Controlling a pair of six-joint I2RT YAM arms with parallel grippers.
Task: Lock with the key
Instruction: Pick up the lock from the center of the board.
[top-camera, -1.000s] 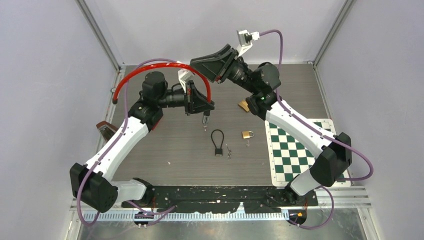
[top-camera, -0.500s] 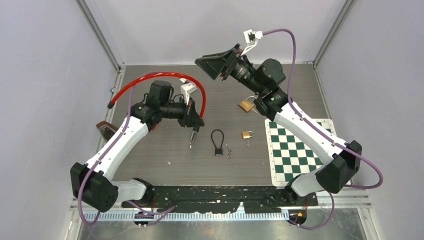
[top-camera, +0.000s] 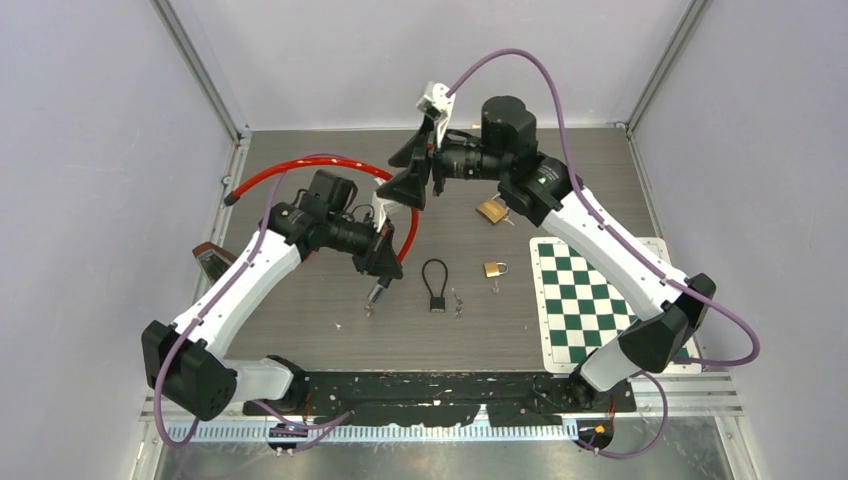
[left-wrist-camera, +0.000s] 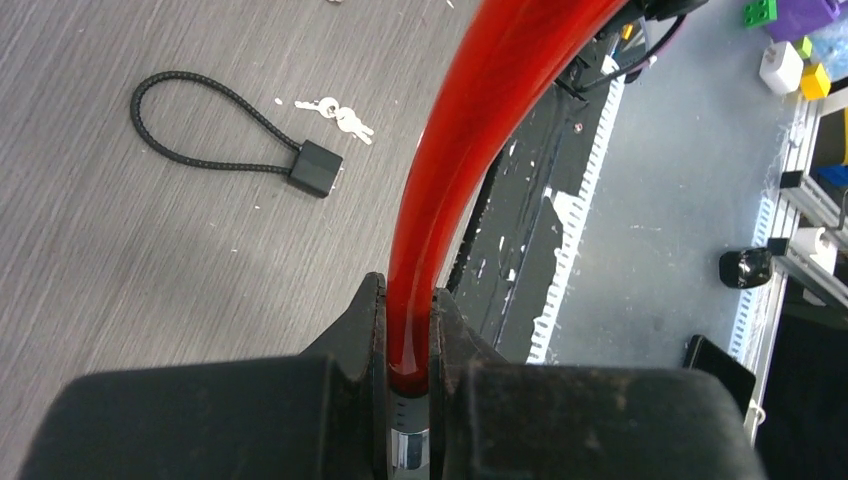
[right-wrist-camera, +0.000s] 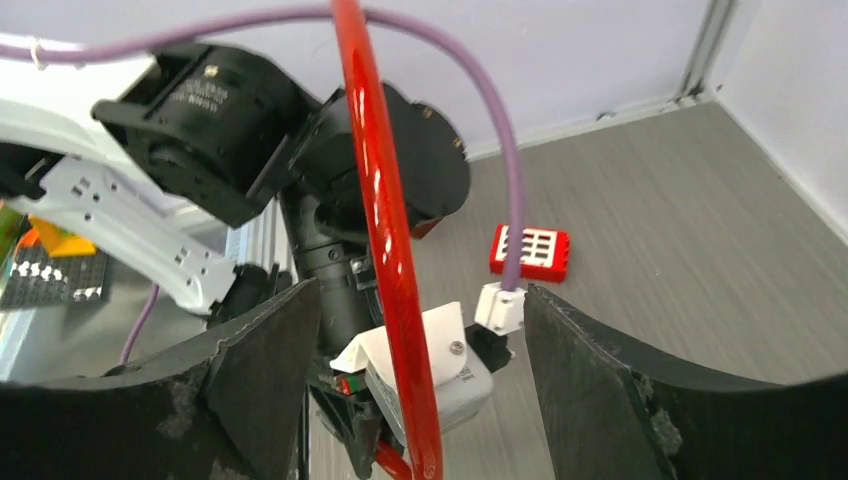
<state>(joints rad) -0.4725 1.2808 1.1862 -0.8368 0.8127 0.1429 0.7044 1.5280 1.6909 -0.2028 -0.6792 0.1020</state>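
Top external view: the left hand (top-camera: 399, 272) is clamped tight on the red cable (left-wrist-camera: 475, 110), well above the table (top-camera: 300, 325). The right hand (right-wrist-camera: 425, 390) gapes wide, the cable running untouched between its fingers. Keys (top-camera: 457, 301) lie beside a black lock (top-camera: 435, 285); two padlocks (top-camera: 494, 269) (top-camera: 490, 211) sit further right.

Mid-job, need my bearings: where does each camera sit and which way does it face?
Top external: above and behind the bases, looking down on the table; left arm and right arm show.
Left wrist: looks past the shut left pincer along the red cable to the black cable lock and keys.
Right wrist: looks through the open right pincer at the red cable and left arm.
Shared: the red cable appears in all three.
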